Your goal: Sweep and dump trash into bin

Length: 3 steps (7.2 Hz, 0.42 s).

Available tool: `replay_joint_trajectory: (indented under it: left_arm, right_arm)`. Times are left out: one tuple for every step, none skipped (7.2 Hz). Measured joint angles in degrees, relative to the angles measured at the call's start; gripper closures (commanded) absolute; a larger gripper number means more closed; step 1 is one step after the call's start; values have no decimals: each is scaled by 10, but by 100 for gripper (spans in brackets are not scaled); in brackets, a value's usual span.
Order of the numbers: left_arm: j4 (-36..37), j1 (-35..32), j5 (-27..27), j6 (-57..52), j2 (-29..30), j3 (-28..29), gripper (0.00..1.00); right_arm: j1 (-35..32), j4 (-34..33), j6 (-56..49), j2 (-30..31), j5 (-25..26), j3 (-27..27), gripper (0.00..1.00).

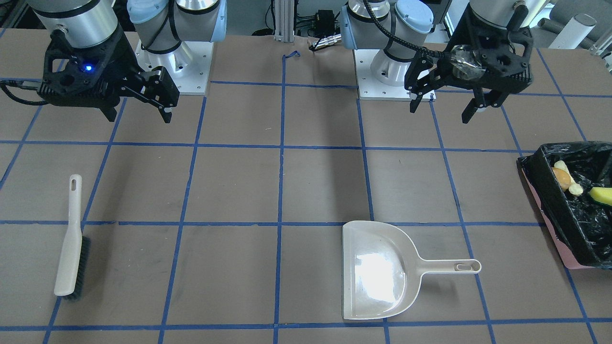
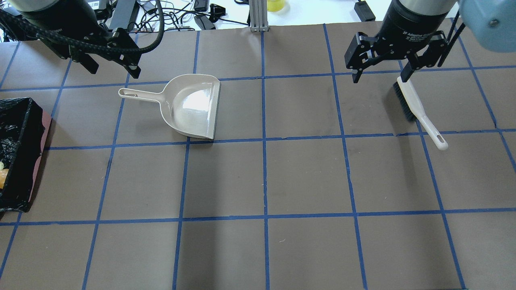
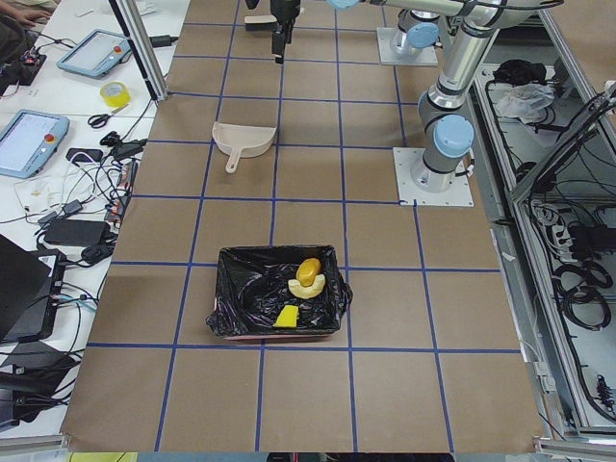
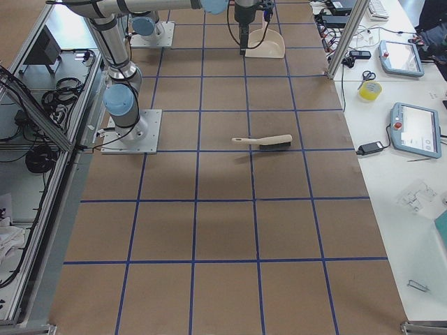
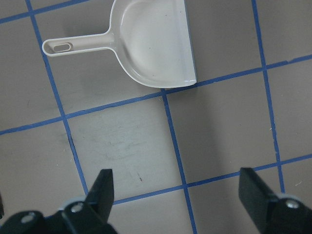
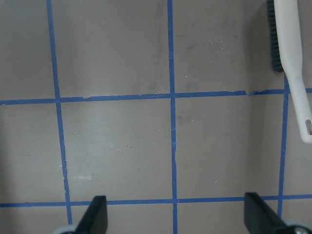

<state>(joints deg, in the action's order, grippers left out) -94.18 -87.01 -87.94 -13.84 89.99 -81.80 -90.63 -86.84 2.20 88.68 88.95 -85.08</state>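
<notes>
All three pieces of trash are lying inside the rectangular bin lined with crinkled black plastic (image 1: 557,212), which is sitting at the left end of the brown, blue-taped table (image 1: 315,181). The curved tan toy croissant (image 1: 575,189) and the golden-brown rounded lump (image 1: 562,177) are touching, and the yellow-green wedge (image 1: 601,195) is lying a little apart from them.

The beige plastic dustpan (image 2: 193,106) is resting flat and empty on the far side, left of centre. The beige hand brush with dark bristles (image 2: 415,106) is lying at the far right. The left pincer (image 2: 114,70) is hovering above the table near the dustpan, spread wide and carrying nothing. The right pincer (image 2: 379,77) is hanging beside the brush, equally wide and bare.

Judging from this, the sweeping and dumping are looking complete, and the step in hand is probably clearing the arms away. Doing that well is likely calling for each arm to rise straight up before travelling sideways, so no finger is clipping the brush or the dustpan handle. The left arm should also be keeping well off the bin's bag so it is not snagging it. No further grasp is appearing necessary.
</notes>
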Motion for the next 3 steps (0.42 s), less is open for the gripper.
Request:
replay_joint_trajectory:
  left_arm:
    - [0,-1,-5,3,0,0,7]
    - [0,-1,-7,2,0,-1,7]
    - [0,-1,-8,1,-1,-3,5]
  right_arm:
    - [0,0,0,0,0,0,0]
    - [0,0,0,0,0,0,0]
    - [0,0,0,0,0,0,0]
